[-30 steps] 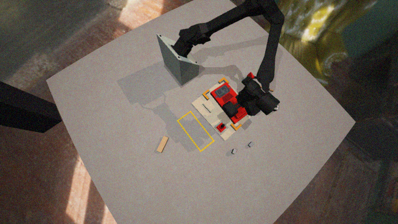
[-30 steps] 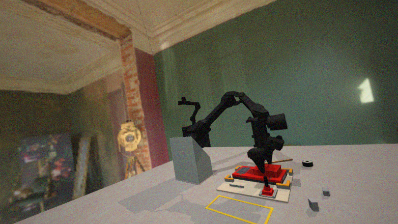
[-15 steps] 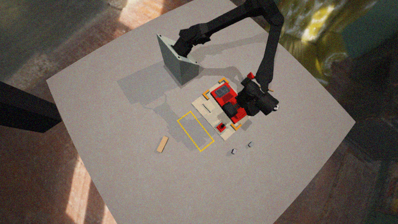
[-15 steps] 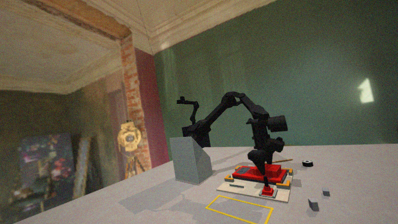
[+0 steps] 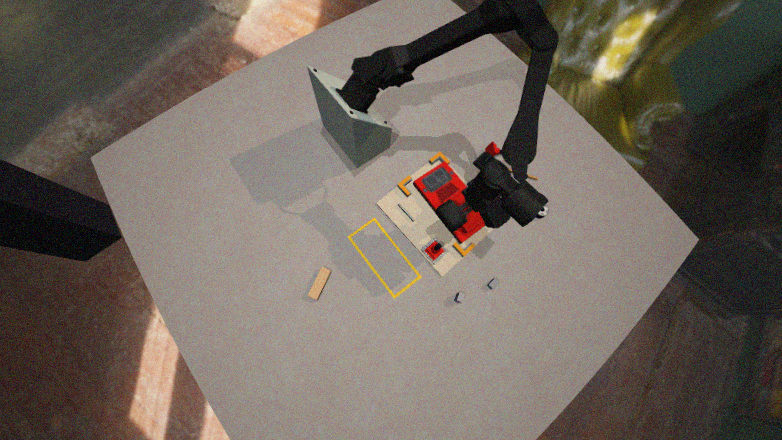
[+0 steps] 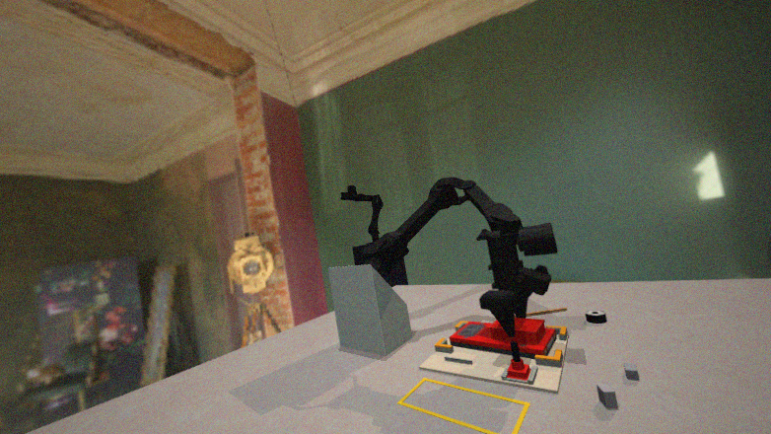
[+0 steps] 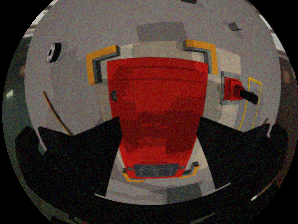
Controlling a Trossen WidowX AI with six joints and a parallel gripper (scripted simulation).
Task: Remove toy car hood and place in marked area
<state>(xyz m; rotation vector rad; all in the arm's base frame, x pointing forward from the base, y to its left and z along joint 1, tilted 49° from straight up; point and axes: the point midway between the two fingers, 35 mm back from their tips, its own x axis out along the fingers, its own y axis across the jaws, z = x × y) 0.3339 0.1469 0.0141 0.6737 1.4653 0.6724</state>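
Observation:
The red toy car [image 5: 449,191] [image 6: 490,343] lies on a cream board [image 5: 396,205] [image 6: 439,363] between orange corner pieces. My gripper [image 5: 464,206] [image 6: 517,326] [image 7: 159,119] points down over it and is shut on the hood [image 5: 474,222] [image 6: 532,327] [image 7: 160,100], one finger on each long side. The hood still sits on the car; no gap shows below it. Its exact outline is hard to tell, red on red, and the arm partly hides it in the top view. The yellow outline of the marked area [image 5: 371,267] [image 6: 476,391] lies on the table beside the board.
A red piece with a black lever [image 5: 434,250] [image 6: 519,371] [image 7: 232,89] stands on the board toward the marked area. A tall grey block [image 6: 355,313], a wooden block [image 5: 319,283], two small grey pieces [image 5: 458,297] [image 5: 492,283] and a black wheel [image 6: 595,317] [image 7: 54,52] are around.

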